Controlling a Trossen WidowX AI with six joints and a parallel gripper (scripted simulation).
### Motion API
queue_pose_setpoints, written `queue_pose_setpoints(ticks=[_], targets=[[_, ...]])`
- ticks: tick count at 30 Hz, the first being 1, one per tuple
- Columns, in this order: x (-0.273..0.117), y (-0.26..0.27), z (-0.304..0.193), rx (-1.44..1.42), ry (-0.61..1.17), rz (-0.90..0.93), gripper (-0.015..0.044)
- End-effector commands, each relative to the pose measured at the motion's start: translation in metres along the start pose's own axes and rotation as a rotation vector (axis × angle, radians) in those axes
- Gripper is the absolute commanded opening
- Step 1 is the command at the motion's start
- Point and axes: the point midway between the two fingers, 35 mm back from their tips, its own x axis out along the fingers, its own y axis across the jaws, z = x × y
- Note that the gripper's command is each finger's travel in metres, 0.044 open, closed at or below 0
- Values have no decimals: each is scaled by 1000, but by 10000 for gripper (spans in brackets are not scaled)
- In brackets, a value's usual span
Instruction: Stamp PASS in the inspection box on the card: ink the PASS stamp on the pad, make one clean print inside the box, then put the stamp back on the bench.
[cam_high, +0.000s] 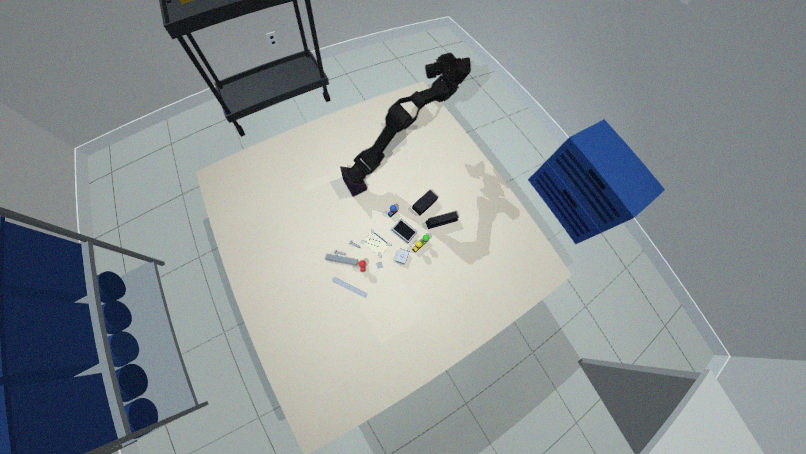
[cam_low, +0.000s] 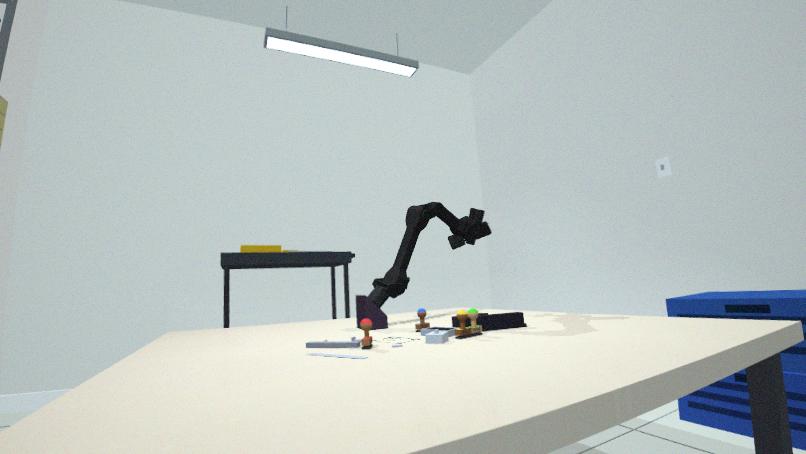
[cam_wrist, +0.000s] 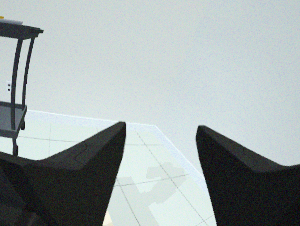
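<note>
My gripper (cam_wrist: 162, 130) is partly open, with nothing between its fingers. It is raised high beyond the table's back edge, away from the stamps. Four stamps stand on the table: red-knobbed (cam_high: 362, 265) (cam_low: 366, 332), blue-knobbed (cam_high: 393, 209) (cam_low: 421, 319), yellow-knobbed (cam_high: 418, 245) (cam_low: 462, 321) and green-knobbed (cam_high: 425, 238) (cam_low: 473, 313). Their words cannot be read. A dark ink pad (cam_high: 404, 230) in a pale tray lies between the blue stamp and the yellow and green pair. The pale card (cam_high: 376, 242) with small dark marks lies left of the pad; its box is too small to make out.
Two black blocks (cam_high: 424, 201) (cam_high: 442, 219) lie behind the pad. A pale grey block (cam_high: 401, 256) (cam_low: 437, 336) is near the yellow stamp. A grey bar (cam_high: 341, 259) (cam_low: 332, 344) lies beside the red stamp, with a flat pale strip (cam_high: 349, 287) nearby. Small grey pieces surround the card.
</note>
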Motion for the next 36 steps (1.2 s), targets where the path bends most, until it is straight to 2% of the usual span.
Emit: queue_pose_setpoints(ticks=[1, 9, 19, 27, 36], targets=[[-14, -13, -68, 128, 218, -28, 218], [-83, -38, -183, 373, 593, -156, 218], [-220, -62, -276, 698, 964, -447, 218], [-348, -65, -303, 964, 1168, -767, 218], [-492, -45, -288, 1265, 1276, -1211, 218]])
